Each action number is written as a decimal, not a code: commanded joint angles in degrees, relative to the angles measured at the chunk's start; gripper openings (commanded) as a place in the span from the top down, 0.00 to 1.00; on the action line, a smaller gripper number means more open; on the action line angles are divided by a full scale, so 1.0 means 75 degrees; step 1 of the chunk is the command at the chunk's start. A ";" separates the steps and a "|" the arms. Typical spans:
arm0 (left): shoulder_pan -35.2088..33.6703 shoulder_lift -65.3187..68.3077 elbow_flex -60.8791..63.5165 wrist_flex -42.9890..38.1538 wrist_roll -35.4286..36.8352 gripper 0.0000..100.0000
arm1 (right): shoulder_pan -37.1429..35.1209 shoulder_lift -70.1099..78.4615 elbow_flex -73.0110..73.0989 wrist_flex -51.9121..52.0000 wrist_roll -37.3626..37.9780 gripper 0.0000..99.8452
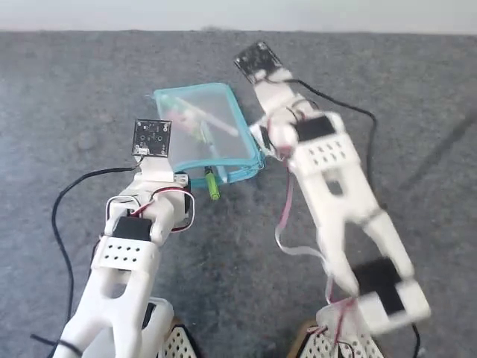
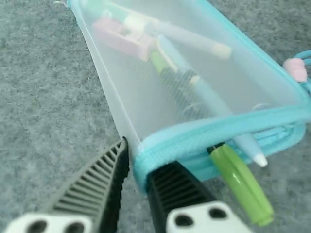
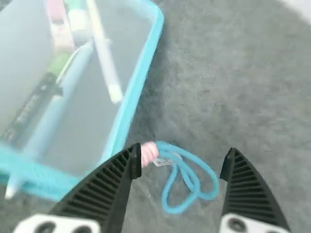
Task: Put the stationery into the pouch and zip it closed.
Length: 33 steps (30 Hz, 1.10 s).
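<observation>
One translucent teal-edged pouch (image 2: 146,97), green pen (image 2: 240,187) protruding.

We read the worktop (image 1: 74,89) as grey cloth, matt and rough like short-pile carpet. The pouch (image 2: 121,102) walls are frosted see-through soft plastic, smooth with a dull sheen, and the teal zip band (image 2: 194,141) round the edge is woven cloth. The teal cord (image 3: 189,179) looks braided textile, the pink bead (image 3: 148,153) smooth plastic, the green pen (image 2: 240,187) glossy hard plastic, the pale blue pen (image 2: 250,148) smooth satin plastic; left fingers (image 2: 95,189) and right fingers (image 3: 104,187) are matt black ribbed plastic, arm shells (image 1: 123,253) smooth white plastic.
</observation>
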 commanded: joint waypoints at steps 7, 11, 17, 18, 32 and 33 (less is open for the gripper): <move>0.0035 -0.0305 -0.0076 0.0094 -0.0094 0.99 | 0.0240 0.3909 -0.4466 0.1811 -0.0516 0.74; 0.0035 -0.0305 -0.0076 0.0094 -0.0105 0.99 | 0.0428 0.4214 -0.4794 0.2503 -0.0504 0.75; 0.0035 -0.0281 -0.0076 0.0082 -0.0105 0.99 | 0.0908 0.3991 -0.4747 0.3698 -0.0129 0.75; 0.0035 -0.0281 -0.0076 0.0070 -0.0105 0.99 | 0.0967 0.3968 -0.4689 0.3874 -0.0035 0.75; 0.0023 -0.0270 -0.0076 0.0082 -0.0105 0.99 | -0.0967 -0.1670 0.1911 0.2538 0.0270 0.75; 0.0023 -0.0270 -0.0076 0.0082 -0.0105 0.99 | -0.1213 -0.2268 0.2637 0.2268 0.0258 0.75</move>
